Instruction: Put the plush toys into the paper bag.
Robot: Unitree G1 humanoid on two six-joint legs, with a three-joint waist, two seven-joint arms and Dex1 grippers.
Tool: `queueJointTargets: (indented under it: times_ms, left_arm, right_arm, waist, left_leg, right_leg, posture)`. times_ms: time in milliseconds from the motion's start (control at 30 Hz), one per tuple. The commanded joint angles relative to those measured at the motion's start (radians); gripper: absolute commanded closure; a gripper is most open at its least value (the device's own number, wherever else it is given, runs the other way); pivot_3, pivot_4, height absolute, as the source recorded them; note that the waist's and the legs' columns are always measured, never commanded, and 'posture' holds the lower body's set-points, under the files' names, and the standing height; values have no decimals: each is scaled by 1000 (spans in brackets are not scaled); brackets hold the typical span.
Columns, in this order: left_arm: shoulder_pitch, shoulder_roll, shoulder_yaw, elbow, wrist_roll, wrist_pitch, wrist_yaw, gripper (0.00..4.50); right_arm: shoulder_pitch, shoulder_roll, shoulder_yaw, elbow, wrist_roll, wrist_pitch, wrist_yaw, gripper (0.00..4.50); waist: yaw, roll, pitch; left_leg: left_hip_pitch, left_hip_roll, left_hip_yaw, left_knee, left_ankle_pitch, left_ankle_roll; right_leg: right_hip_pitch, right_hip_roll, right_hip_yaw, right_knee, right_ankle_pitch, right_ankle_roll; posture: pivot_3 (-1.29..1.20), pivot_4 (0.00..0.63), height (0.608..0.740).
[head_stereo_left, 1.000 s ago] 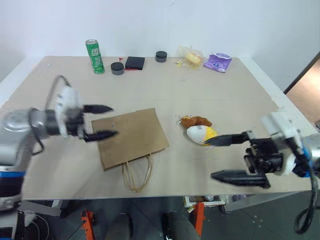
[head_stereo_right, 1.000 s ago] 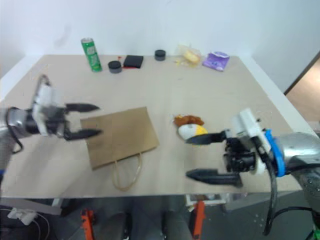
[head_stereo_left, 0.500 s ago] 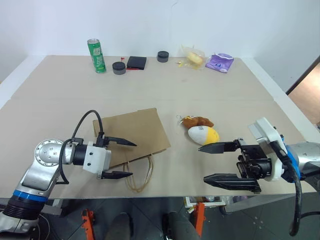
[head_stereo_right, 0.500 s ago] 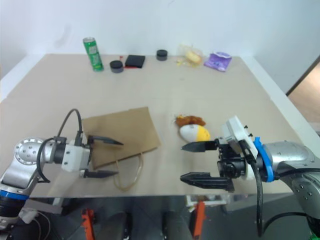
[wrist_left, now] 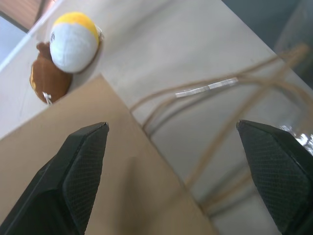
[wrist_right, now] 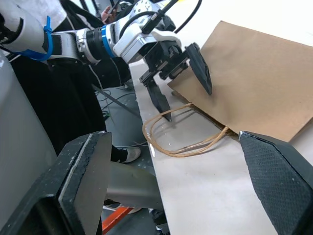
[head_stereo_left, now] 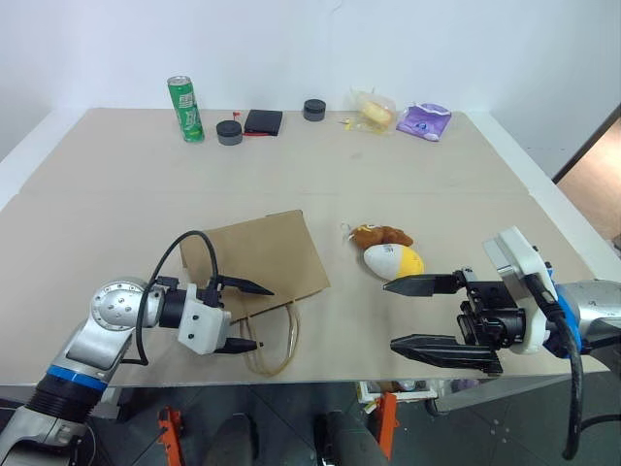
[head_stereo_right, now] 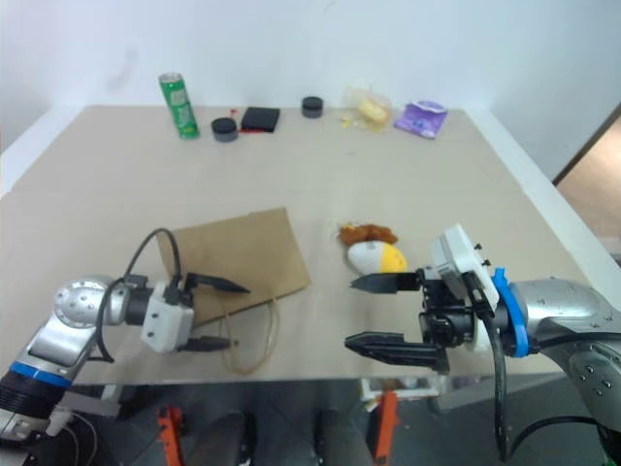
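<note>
Paper bag: the paper bag [head_stereo_left: 257,262] lies flat on the table [head_stereo_left: 116,194], left of the frame's centre in the head views, with its loop handles [head_stereo_left: 269,340] trailing toward the table's near edge.
Egg toy: the yellow and white egg-shaped plush [head_stereo_left: 393,260] lies on the table right of centre, well apart from the bag.
Brown toy: the brown furry plush [head_stereo_left: 379,235] lies just behind the egg toy, touching it or nearly so; the frames do not settle which.
Left gripper: the left gripper [head_stereo_left: 248,316] sits in the lower left of the head view, pointing toward the frame's right. Its fingers are spread wide and hold nothing. One fingertip lies over the bag's near corner, the other over the handles by the table edge. Whether either touches the paper cannot be told.
Right gripper: the right gripper [head_stereo_left: 400,314] is in the lower right of the head view, pointing toward the frame's left, fingers far apart and empty. Its upper fingertip is close in front of the egg toy, not touching.
Far edge of table: a green can [head_stereo_left: 184,109], two dark round objects [head_stereo_left: 229,132], a black flat item [head_stereo_left: 262,121], a yellow item in clear wrap [head_stereo_left: 374,110] and a purple packet [head_stereo_left: 423,120] sit along the top of the frame.
</note>
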Motion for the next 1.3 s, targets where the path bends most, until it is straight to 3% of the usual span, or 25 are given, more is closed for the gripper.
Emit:
queueJointTargets:
  times_ms: [33, 100, 167, 333, 467, 700, 800, 933, 1033, 1067, 1300]
  left_arm:
    - [-11, -6, -21, -26, 12, 1, 27, 175]
    - [-6, -8, -35, -27, 19, -3, 27, 175]
    - [-2, -4, -44, -23, 18, 0, 29, 684]
    - [-14, -4, -40, -24, -12, 38, 32, 2548]
    - [-22, -9, -23, -31, -40, 90, 43, 4469]
    - [-84, -86, 70, -96, -249, 470, 182, 4469]
    - [-127, -119, 110, -136, -328, 613, 252, 4500]
    - [-159, -144, 144, -199, -409, 736, 297, 4500]
    - [-165, -145, 151, -212, -423, 767, 299, 4500]
    - [-166, -144, 153, -213, -423, 773, 298, 4500]
    - [-166, -156, 145, -222, -415, 780, 289, 4500]
  right_arm:
    - [-13, -1, -15, -23, 28, -3, -15, 0]
    - [-15, 0, -13, -23, 29, -4, -20, 0]
    - [-14, -1, -15, -25, 33, -3, -27, 0]
    - [-9, 1, -25, -22, 48, -1, -41, 0]
    - [-5, 7, -29, -23, 57, -4, -60, 0]
    - [-2, 129, 42, -31, -24, -47, -220, 0]
    - [-32, 231, 127, -19, -114, -67, -353, 869]
    - [-84, 374, 234, 25, -229, -113, -465, 2989]
    - [-148, 492, 336, 98, -333, -143, -534, 4278]
    - [-169, 530, 370, 133, -372, -156, -553, 4480]
    - [-280, 784, 507, 483, -589, -336, -597, 4480]
  waist:
    - [0, 0, 0]
    - [0, 0, 0]
    - [0, 0, 0]
    - [0, 0, 0]
    - [0, 0, 0]
    - [0, -2, -1]
    - [-3, -1, -1]
    - [-5, -1, -1]
    - [-6, -1, -1]
    - [-6, -1, -1]
    - [-6, -1, -1]
  left_leg:
    - [0, 0, 0, 0, 0, 0]
    - [0, 0, 0, 0, 0, 0]
    - [0, 0, 0, 0, 0, 0]
    - [0, 0, 0, 0, 0, 0]
    - [0, 0, 0, 0, 0, 0]
    - [0, 0, -1, 0, 0, 0]
    - [0, 1, -1, 1, 0, 0]
    - [0, 3, -1, 0, 0, 0]
    - [0, 5, -1, 0, 0, 0]
    - [0, 5, -1, 0, 0, 0]
    - [0, 9, -1, 0, 0, 0]
  right_leg:
    - [0, 0, 0, 0, 0, 0]
    - [0, 0, 0, 0, 0, 0]
    - [0, 0, 0, 0, 0, 0]
    - [0, 0, 0, 0, 0, 0]
    - [0, 0, 0, 0, 0, 0]
    - [1, 0, 0, 0, 0, 1]
    - [0, 2, 0, 0, 0, 1]
    - [0, 4, 1, 0, 1, 1]
    - [0, 8, 2, 0, 1, 1]
    - [0, 9, 2, 0, 2, 0]
    - [-1, 14, 2, 0, 3, -5]
  posture:
    - [0, 150, 740]
    - [0, 150, 740]
    - [0, 150, 740]
    - [0, 150, 740]
    - [0, 150, 740]
    - [0, 150, 740]
    - [0, 150, 740]
    - [0, 150, 740]
    - [0, 150, 740]
    - [0, 150, 740]
    - [0, 150, 740]
